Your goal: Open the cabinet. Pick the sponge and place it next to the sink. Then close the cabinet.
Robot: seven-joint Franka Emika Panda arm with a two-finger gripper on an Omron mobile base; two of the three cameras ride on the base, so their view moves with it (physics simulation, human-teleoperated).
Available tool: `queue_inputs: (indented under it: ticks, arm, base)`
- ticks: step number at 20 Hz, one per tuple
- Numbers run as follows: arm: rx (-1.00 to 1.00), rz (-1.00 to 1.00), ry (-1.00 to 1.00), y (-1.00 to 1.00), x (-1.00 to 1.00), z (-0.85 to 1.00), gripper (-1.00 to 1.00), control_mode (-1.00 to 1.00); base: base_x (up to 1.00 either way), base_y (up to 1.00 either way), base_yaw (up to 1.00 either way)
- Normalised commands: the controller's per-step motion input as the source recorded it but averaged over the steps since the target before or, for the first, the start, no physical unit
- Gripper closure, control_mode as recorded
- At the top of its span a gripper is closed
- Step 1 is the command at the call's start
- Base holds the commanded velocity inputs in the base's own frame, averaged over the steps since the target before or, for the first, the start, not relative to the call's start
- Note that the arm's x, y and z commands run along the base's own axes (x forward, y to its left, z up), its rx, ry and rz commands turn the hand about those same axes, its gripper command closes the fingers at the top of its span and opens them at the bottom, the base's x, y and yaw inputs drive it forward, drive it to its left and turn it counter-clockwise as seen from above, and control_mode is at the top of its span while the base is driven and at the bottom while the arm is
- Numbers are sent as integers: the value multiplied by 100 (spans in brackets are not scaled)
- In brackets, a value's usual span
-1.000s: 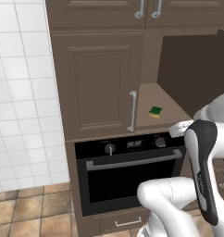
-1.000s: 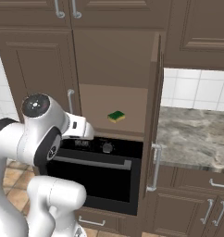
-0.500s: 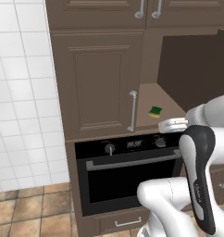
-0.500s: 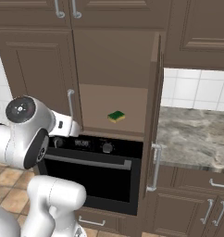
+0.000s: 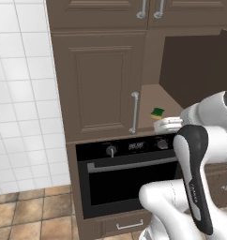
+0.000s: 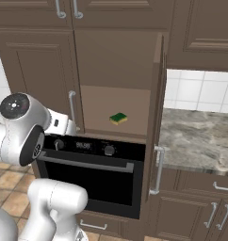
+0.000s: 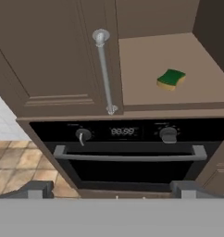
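Note:
The cabinet [image 5: 100,84] has its left door shut and its right door [image 6: 158,94] swung open. On the bare brown shelf [image 7: 151,60] lies the sponge [image 7: 171,78], green on top with a yellow layer; the sponge [image 5: 157,112] also shows in the left base view and the sponge [image 6: 118,118] in the right base view. My gripper [image 7: 111,192] is open and holds nothing. It hangs in front of the oven, short of the shelf, with the sponge ahead and to the right. In the left base view the gripper [image 5: 160,124] sits just below the sponge.
A black oven [image 7: 127,157] with knobs and a bar handle sits under the shelf. The left door's long silver handle [image 7: 104,69] stands left of the sponge. A marble counter [image 6: 196,141] lies right of the open door. A white tiled wall [image 5: 21,93] is at the left.
The arm has swung so that the hand moved left toward the left door's handle and away from the sponge. The jaws stayed open. The sponge and doors have not moved.

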Motion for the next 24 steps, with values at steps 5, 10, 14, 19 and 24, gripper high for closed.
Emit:
queue_inputs:
  ticks: [5,10,14,19,24]
  arm:
    - [0,0,0,5,27,0,-100,-100]
    - [0,0,0,37,27,0,-100,-100]
    - [0,-2,0,45,34,-1,-100,-100]
    - [0,-3,0,11,23,0,-100,-100]
    - [0,-8,0,-10,13,-1,-100,-100]
  base:
    - [0,0,0]
    - [0,0,0]
    - [0,0,0]
    - [0,0,0]
    - [0,0,0]
